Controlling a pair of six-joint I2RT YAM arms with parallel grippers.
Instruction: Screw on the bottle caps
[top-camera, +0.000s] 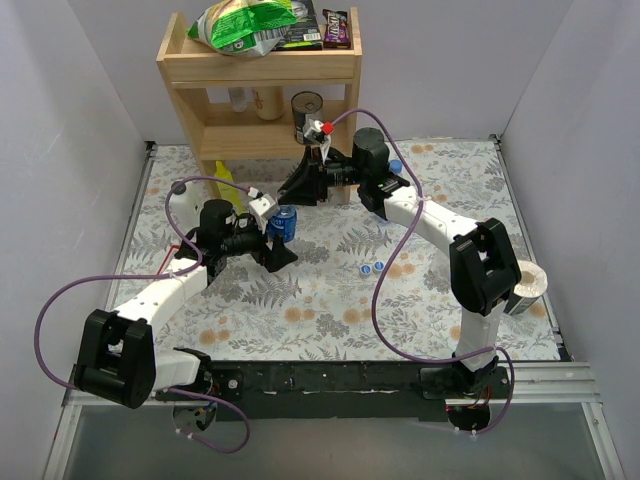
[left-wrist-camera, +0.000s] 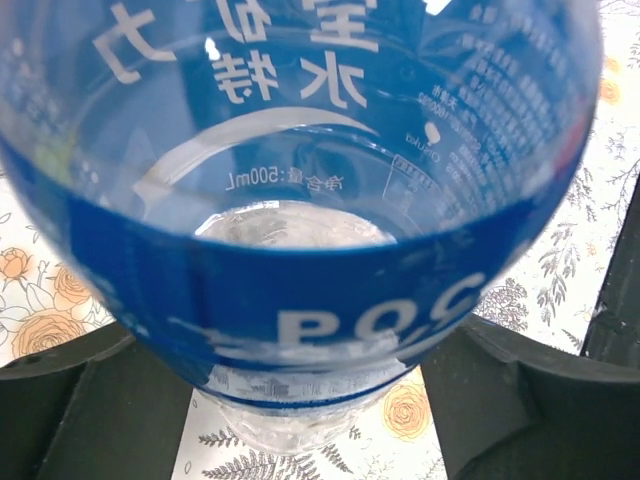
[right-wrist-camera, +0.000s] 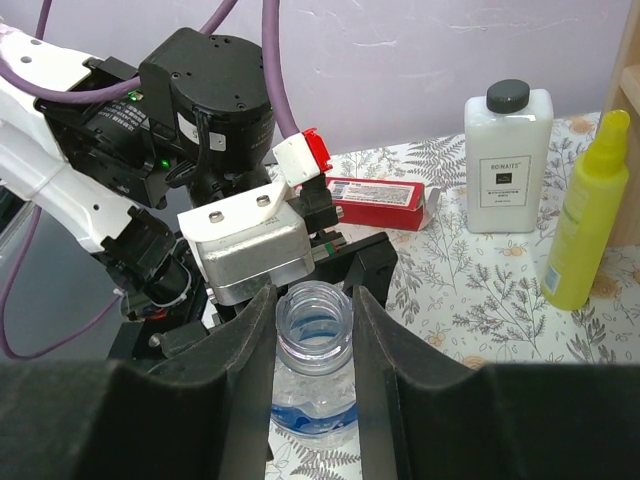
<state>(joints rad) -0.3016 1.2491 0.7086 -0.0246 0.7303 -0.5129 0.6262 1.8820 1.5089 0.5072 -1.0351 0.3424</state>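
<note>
A clear bottle (top-camera: 286, 222) with a blue label band is held upright in the air left of the table's centre, its mouth open and uncapped. My left gripper (top-camera: 281, 238) is closing its jaws on the bottle's body (left-wrist-camera: 300, 220), which fills the left wrist view. From the right, my right gripper (right-wrist-camera: 313, 312) is shut on the bottle's threaded neck (right-wrist-camera: 313, 345); in the top view that gripper (top-camera: 301, 190) is just behind the bottle. Two small blue bottle caps (top-camera: 366, 269) (top-camera: 378, 265) lie loose on the cloth to the right, away from both grippers.
A wooden shelf (top-camera: 260, 70) with snack bags stands at the back. A yellow bottle (right-wrist-camera: 590, 225), a white bottle with a dark cap (right-wrist-camera: 508, 165) and a red box (right-wrist-camera: 375, 200) stand near it. A white roll (top-camera: 527, 285) lies at the right edge.
</note>
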